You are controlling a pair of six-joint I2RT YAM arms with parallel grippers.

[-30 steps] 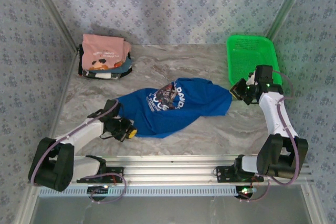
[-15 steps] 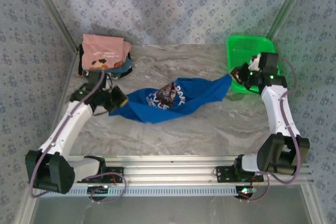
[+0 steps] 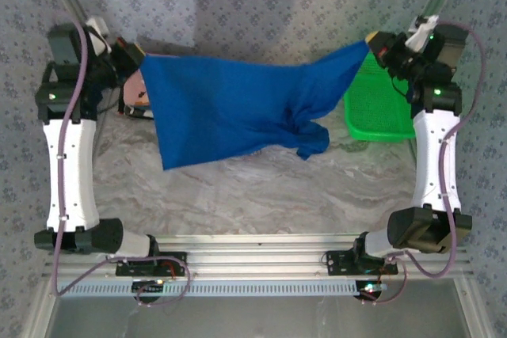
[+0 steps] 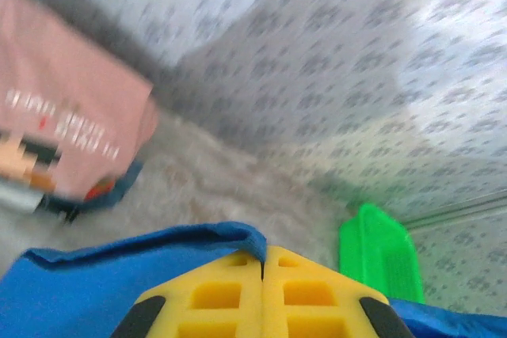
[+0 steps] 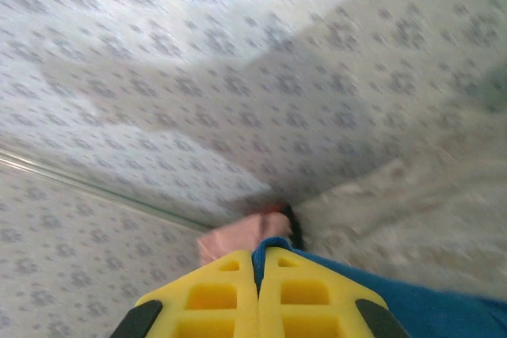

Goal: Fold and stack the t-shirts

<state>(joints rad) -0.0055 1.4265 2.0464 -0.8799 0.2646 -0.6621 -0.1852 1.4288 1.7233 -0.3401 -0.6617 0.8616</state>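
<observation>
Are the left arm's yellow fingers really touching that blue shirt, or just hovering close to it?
Touching. In the left wrist view, the left arm's yellow fingers are shut together, and the edge of the blue t-shirt is pinched between their tips.

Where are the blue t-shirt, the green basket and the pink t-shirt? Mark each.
blue t-shirt (image 3: 230,108), top view, middle of the hanging cloth.
green basket (image 3: 379,113), top view, bare mesh floor.
pink t-shirt (image 4: 71,128), left wrist view, folded top face.

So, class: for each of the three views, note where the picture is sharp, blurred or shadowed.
Top external: sharp, soft shadow on the wall behind the blue t-shirt. Left wrist: pink t-shirt and green basket smeared. Right wrist: wall blurred, yellow fingers crisp.
</observation>
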